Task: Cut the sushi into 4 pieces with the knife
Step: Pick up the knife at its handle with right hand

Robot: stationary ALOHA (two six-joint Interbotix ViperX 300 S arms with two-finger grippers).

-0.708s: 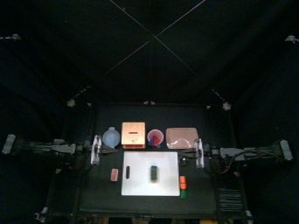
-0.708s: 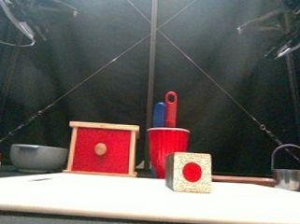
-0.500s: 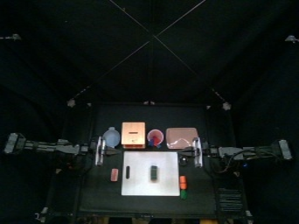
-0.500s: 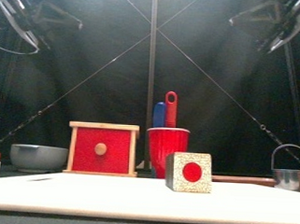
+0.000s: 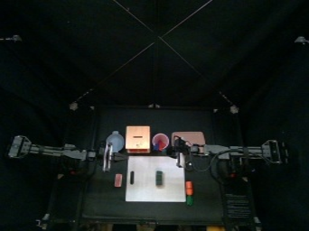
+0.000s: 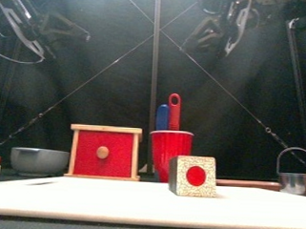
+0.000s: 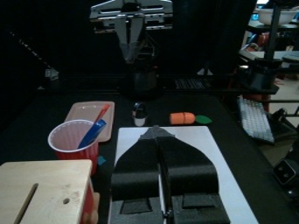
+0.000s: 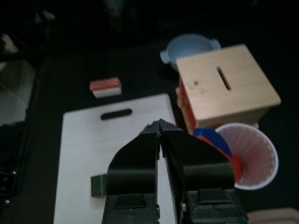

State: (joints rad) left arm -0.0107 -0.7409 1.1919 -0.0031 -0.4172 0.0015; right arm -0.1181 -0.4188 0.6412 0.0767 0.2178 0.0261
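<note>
Your right claw [image 5: 182,156] hangs high above the desk, jaws pressed together and empty. Below it and toward the front lies the sushi roll [image 5: 161,179] on the white cutting board [image 5: 143,170]; the red cup [image 6: 170,153] of knives stands just behind. Your left claw [image 5: 111,159], also closed and empty, hangs beyond the board's other side

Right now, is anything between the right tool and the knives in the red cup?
Nothing visible does. The right tool hangs high beside the red cup, and the two knives stand upright in it with open air above their handles. The wooden box is on the cup's other side.
</note>
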